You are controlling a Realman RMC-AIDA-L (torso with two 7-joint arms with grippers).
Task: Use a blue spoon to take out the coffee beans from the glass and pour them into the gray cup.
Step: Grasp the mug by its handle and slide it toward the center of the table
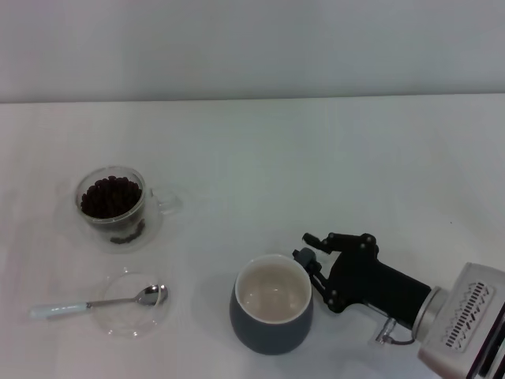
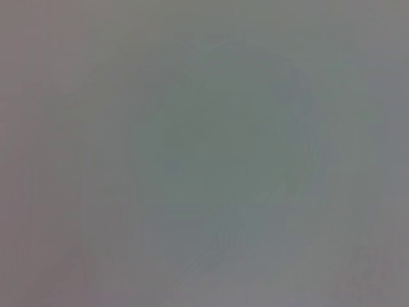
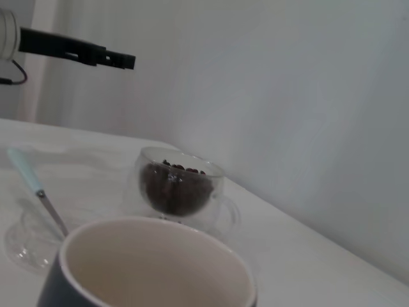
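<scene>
Coffee beans, small, dark brown and oval, fill the small clear double-walled glass nearly to its rim; the glass stands upright on the white tabletop toward the robot's left, its clear side handle turned toward the robot's right. Nearer the robot from it lies the small blue spoon, a teaspoon with a shiny metal bowl and a pale light-blue handle: the bowl rests on a flat round clear glass saucer, and the handle reaches out past the saucer's rim to the robot's left. To the right of the saucer and apart from it stands the rounded dark blue-gray ceramic gray cup, upright, its cream-white inside showing no beans.

Right pincer, black, sits just beside the gray cup's right side, with 1 lower fingertip close against the cup wall; its fingers are only slightly open and grip nothing. The right wrist view looks over the cup's rim toward the glass and the spoon, and far off at its edge shows the thin dark left pincer held high above the tabletop

The left wrist view is a featureless gray blur, and the left pincer appears only in the right wrist view
</scene>
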